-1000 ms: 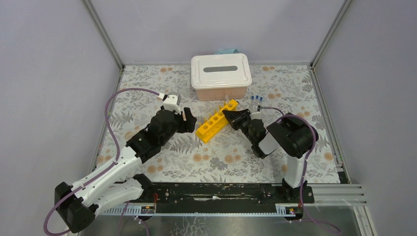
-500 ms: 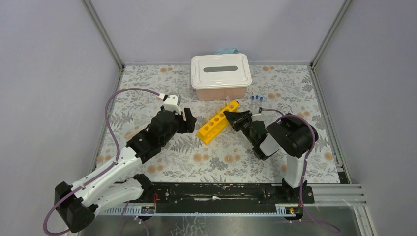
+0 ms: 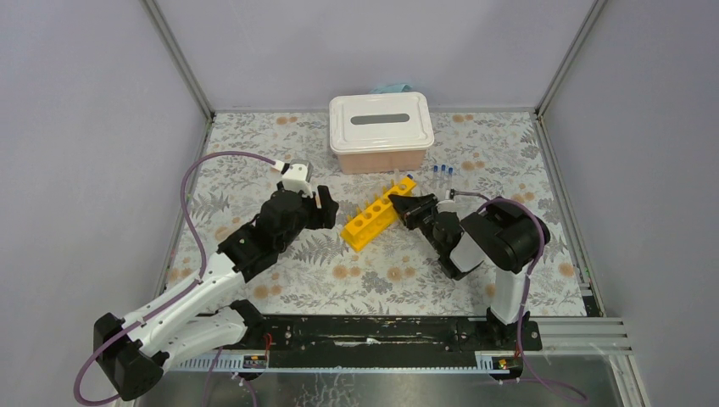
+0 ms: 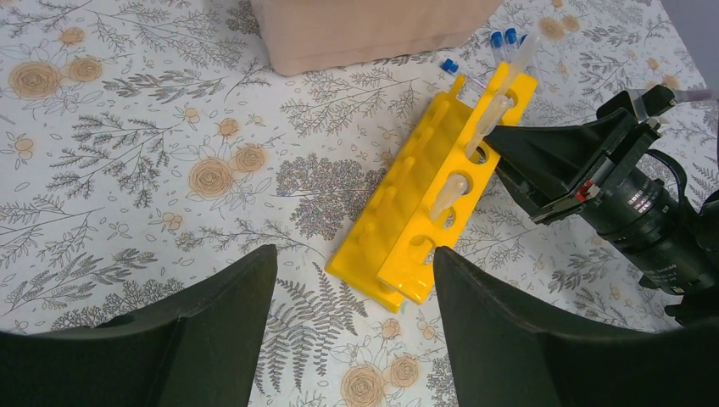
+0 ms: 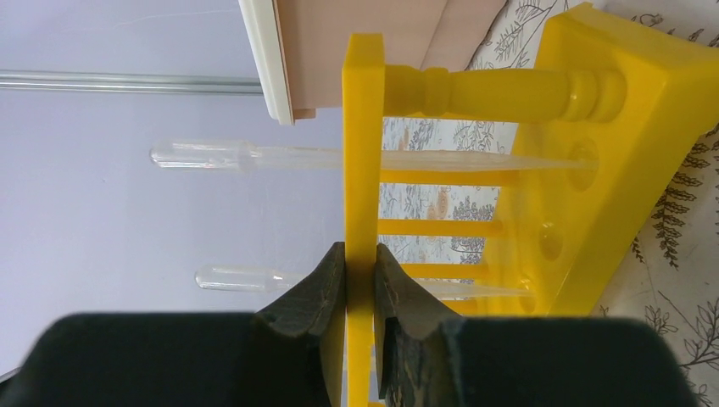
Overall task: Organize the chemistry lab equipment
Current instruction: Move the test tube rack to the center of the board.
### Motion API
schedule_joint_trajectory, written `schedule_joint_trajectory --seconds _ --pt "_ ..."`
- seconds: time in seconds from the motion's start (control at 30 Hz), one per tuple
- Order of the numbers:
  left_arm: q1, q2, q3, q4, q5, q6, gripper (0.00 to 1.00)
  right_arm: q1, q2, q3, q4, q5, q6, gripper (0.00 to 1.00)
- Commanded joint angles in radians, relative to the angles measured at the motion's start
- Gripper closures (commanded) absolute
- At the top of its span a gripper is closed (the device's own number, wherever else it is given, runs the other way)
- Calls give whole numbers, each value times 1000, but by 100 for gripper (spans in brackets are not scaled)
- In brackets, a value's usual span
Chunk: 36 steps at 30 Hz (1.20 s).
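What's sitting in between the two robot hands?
The yellow test-tube rack, seen in the top view: the right gripper pinches one end, and the left gripper is open by the other.

The yellow rack [image 3: 370, 222] was stood mid-table, its length turned toward two o'clock, with two clear droppers [image 4: 498, 100] seated in its holes. Blue-capped tubes [image 3: 441, 170] were grouped just beyond, at two o'clock.

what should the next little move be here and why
Probably keep moving the yellow rack to the right with the right pincer alone: the right pincer clamps its top plate near the far end, and two pipettes stand in it, so the move should stay level.
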Motion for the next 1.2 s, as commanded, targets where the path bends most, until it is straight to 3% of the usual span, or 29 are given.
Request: schedule_joint_trajectory --seconds 0.0,0.57,1.17 --pt "-10 1 39 12 -30 15 25 -10 -62 -10 120 40 -10 92" --pt "-10 26 42 19 -11 25 25 -49 -215 -106 118 90 3 92" --pt "-11 45 51 28 21 38 25 -187 -452 -252 58 128 0 93"
